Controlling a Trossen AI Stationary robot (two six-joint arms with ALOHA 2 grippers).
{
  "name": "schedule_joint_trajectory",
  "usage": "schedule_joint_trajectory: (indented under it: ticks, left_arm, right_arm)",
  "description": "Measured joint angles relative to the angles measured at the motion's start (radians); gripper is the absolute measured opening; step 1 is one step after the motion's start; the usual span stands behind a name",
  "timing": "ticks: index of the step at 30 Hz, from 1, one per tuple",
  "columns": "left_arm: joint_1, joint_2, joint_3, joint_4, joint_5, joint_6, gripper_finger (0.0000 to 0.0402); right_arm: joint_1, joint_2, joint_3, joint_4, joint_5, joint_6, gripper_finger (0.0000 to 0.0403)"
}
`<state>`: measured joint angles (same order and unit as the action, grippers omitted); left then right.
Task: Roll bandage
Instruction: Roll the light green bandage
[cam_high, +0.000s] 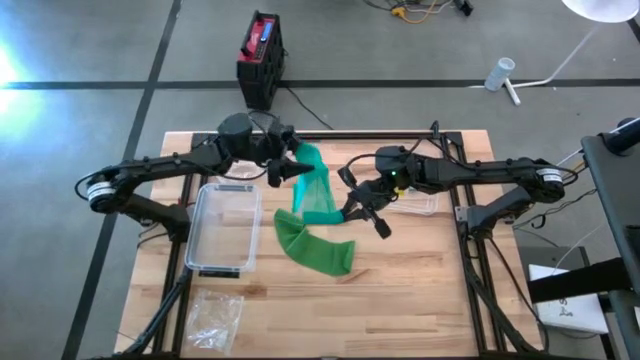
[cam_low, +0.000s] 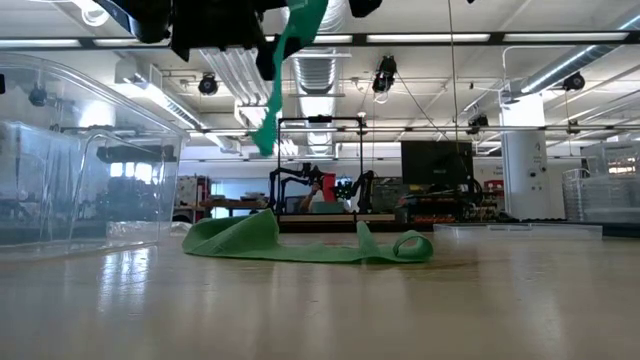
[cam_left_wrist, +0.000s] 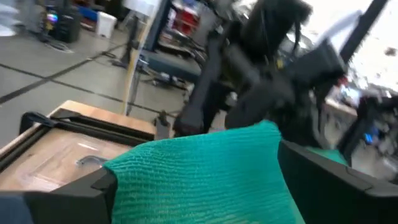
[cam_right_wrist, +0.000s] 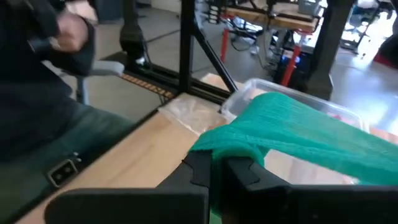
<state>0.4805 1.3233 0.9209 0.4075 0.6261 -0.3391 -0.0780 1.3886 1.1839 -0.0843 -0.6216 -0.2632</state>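
The left end effector (cam_high: 290, 170) stands open around the teal bandage (cam_high: 315, 215), seemingly not gripping; the right end effector (cam_high: 357, 205) pinches it closed above the tabletop (cam_high: 420, 290).

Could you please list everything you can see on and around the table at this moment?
bandage: two, one teal, strung between both grippers above mid-table, the other darker green, lying on the wood
clear plastic container: one, transparent, left side of the table
plastic bag: one, clear, near left corner
clear lid: one, transparent, under the right arm
black and red box: one, floor beyond the table
left gripper: one, dark, open around the teal bandage's upper end
right gripper: one, dark, shut on the teal bandage
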Motion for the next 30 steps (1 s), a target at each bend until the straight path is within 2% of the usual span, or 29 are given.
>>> schedule_joint_trajectory:
  ticks: [4,9,24,30]
  left_arm:
    - [0.0,0.014,0.001,-0.079,0.068,0.076,0.0312]
    - [-0.001,0.005,0.001,-0.214,0.075,0.192,0.0311]
    - [-0.094,0.002,0.001,-0.272,0.09,0.274,0.0292]
    - [-0.094,-0.082,-0.001,-0.406,0.055,0.303,0.029]
  right_arm:
    - [0.001,-0.02,0.006,0.005,-0.001,0.015,0.0003]
    - [0.001,-0.046,0.006,0.014,-0.001,0.028,0.0003]
    - [0.001,-0.053,0.006,0.132,0.016,0.109,0.0003]
    - [-0.003,-0.053,0.006,0.134,0.037,0.144,0.0003]
